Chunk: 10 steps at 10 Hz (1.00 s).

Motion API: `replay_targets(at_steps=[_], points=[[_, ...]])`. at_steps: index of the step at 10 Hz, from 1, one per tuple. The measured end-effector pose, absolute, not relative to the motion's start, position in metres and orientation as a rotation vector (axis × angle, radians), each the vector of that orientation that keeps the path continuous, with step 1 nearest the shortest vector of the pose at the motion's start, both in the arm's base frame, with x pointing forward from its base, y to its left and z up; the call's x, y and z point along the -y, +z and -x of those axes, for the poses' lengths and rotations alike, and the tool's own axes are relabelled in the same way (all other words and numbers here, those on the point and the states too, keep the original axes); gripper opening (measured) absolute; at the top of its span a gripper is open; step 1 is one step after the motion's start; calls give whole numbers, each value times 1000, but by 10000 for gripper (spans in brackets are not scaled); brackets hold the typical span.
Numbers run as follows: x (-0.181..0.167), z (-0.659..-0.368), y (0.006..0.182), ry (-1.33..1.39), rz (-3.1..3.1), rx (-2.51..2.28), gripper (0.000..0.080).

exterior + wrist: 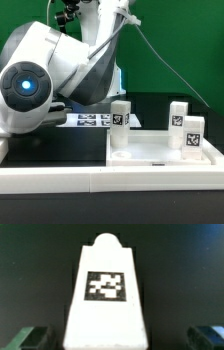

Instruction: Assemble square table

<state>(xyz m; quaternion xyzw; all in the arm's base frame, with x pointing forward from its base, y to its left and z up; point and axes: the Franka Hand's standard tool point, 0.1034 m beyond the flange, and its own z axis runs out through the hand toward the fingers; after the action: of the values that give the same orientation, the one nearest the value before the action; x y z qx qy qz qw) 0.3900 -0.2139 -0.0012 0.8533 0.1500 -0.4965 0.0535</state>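
Green backdrop and a black table surface frame the scene in the exterior view, with the large white robot arm filling that view's left. Beyond it, the flat white marker board with printed tags is seen lying on the table. Further toward the exterior view's right, the white plastic square tabletop with its raised rim is seen resting on the table, and three small white tagged block legs are seen upright at or on it: one at the near-centre, two at the right; whether they are already fixed cannot be told. In the wrist view, a white tagged leg is seen lying on the black surface between the dark fingertips, which are spread wide and not touching it. The step in hand is judged to be the pick-up of this leg; closing on its sides is called for next.
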Motion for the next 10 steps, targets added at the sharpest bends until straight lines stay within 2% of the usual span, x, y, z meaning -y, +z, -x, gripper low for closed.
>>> replay_targets(at_steps=[2, 4, 8, 10], points=[[215, -391, -1, -1504, -2595, -454, 637], [215, -391, -1, -1500, -2596, -455, 287], [212, -394, -1, -1493, -2596, -461, 288], [202, -406, 5, -1476, -2588, -446, 288]])
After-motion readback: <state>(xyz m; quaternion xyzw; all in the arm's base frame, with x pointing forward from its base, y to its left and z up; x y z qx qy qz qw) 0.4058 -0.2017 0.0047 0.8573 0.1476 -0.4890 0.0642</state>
